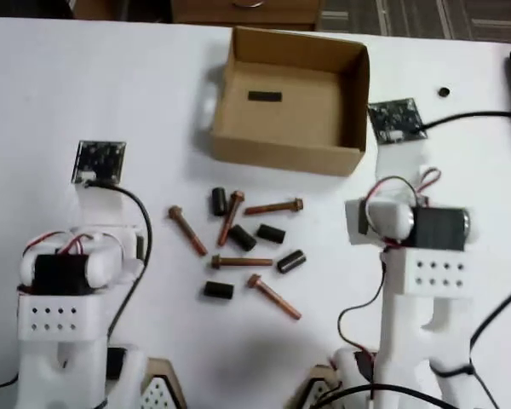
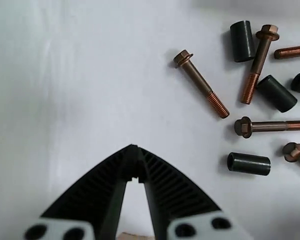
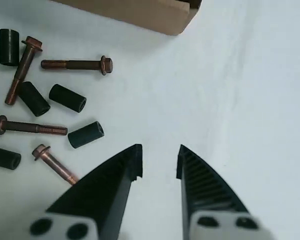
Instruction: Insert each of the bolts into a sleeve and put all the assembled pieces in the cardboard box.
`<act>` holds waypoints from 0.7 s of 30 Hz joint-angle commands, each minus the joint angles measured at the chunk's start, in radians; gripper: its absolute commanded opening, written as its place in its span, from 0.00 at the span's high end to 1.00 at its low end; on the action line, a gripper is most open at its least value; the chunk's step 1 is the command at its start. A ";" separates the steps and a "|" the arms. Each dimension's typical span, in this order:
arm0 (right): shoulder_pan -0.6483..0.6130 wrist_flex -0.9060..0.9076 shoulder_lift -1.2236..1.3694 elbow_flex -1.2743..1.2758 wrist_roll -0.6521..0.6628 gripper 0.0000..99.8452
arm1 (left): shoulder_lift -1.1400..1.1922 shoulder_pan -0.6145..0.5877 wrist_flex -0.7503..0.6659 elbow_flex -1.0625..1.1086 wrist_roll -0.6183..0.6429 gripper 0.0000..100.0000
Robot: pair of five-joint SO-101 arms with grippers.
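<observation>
Left gripper [image 2: 134, 150]: your left fingertips are pressed together with nothing between them; it sits over bare table [image 1: 111, 94] at about 8 o'clock of the pile.
Right gripper [image 3: 160, 155]: its fingers stand apart and hold nothing; it is at about 3 o'clock of the pile.
Bolts [image 1: 241, 262]: you have five copper-coloured ones, all lying flat and loose between the two arms.
Sleeves [image 1: 219, 290]: five black ones are scattered among the bolts, none with a bolt in it.
Cardboard box [image 1: 281, 149]: it is open at 12 o'clock of the pile, with a small dark strip [image 1: 265, 96] on its floor.
</observation>
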 commanded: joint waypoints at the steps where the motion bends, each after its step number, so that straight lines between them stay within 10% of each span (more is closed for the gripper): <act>1: -0.045 -0.004 0.022 -0.041 -0.253 0.88 | 0.005 -0.061 0.003 -0.041 0.008 0.98; 10: -0.255 0.025 0.024 0.091 -0.551 0.88 | 0.000 -0.094 0.002 -0.042 0.008 0.98; 21: -0.199 -0.116 0.031 0.259 -0.770 0.88 | 0.002 -0.094 -0.049 -0.039 0.008 0.98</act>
